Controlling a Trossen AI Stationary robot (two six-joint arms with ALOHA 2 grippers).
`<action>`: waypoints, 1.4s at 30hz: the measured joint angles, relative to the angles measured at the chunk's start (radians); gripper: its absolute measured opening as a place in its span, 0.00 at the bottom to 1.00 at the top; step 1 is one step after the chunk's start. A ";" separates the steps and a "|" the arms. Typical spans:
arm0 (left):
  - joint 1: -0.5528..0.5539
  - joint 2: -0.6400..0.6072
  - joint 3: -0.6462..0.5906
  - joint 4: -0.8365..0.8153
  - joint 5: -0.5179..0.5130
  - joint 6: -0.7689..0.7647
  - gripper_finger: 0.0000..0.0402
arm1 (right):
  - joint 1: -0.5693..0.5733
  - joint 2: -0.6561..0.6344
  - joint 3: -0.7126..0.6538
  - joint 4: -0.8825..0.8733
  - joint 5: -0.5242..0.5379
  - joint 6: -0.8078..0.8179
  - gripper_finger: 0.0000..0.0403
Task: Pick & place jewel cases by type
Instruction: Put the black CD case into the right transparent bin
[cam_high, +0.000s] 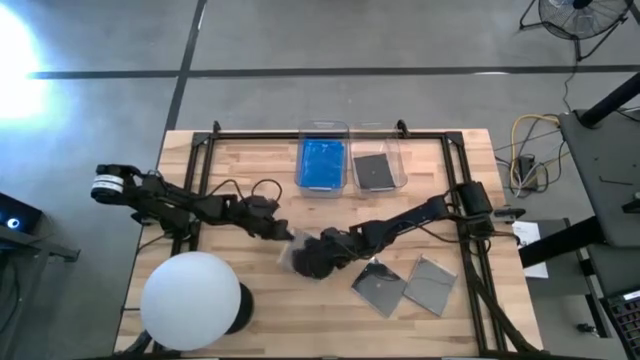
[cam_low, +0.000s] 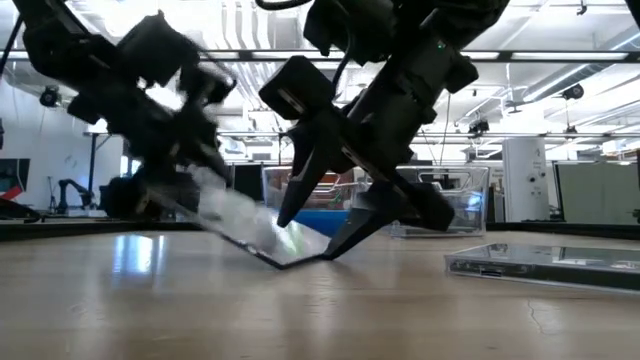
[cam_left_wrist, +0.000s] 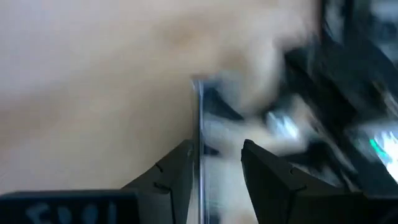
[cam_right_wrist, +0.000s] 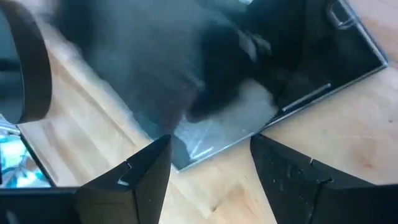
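A grey jewel case (cam_high: 292, 256) stands tilted near the table's middle, between both grippers. My left gripper (cam_high: 283, 232) is part open around its raised end. My right gripper (cam_high: 314, 256) is open, its fingers spread over the case's lower corner (cam_right_wrist: 214, 140); I cannot tell whether they touch it. Two more grey cases (cam_high: 381, 287) (cam_high: 431, 283) lie flat near the right front. At the far edge, one clear bin (cam_high: 322, 163) holds blue cases and the other (cam_high: 375, 170) holds a grey case. My left gripper has the case between its two parted fingers at the raised edge (cam_left_wrist: 199, 118), one finger (cam_left_wrist: 177, 171) on each side. The case slopes down from there, and its lower edge (cam_low: 281, 263) rests on the table.
A white round lamp head (cam_high: 192, 297) covers the table's near left corner. Cables run along both arms. The black frame rail (cam_high: 330, 133) borders the far edge behind the bins. Bare wood lies left of the bins and along the near edge's middle.
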 joint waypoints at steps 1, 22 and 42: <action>-0.004 0.000 0.005 0.015 0.037 0.000 0.29 | 0.002 0.000 0.000 0.001 -0.002 -0.002 0.55; -0.054 0.009 0.011 -0.012 0.055 0.013 0.08 | 0.057 -0.012 0.008 0.012 0.134 0.036 0.55; 0.109 -0.052 0.415 -0.234 -0.086 0.340 0.00 | 0.486 -0.346 -0.037 -0.634 0.582 0.660 0.54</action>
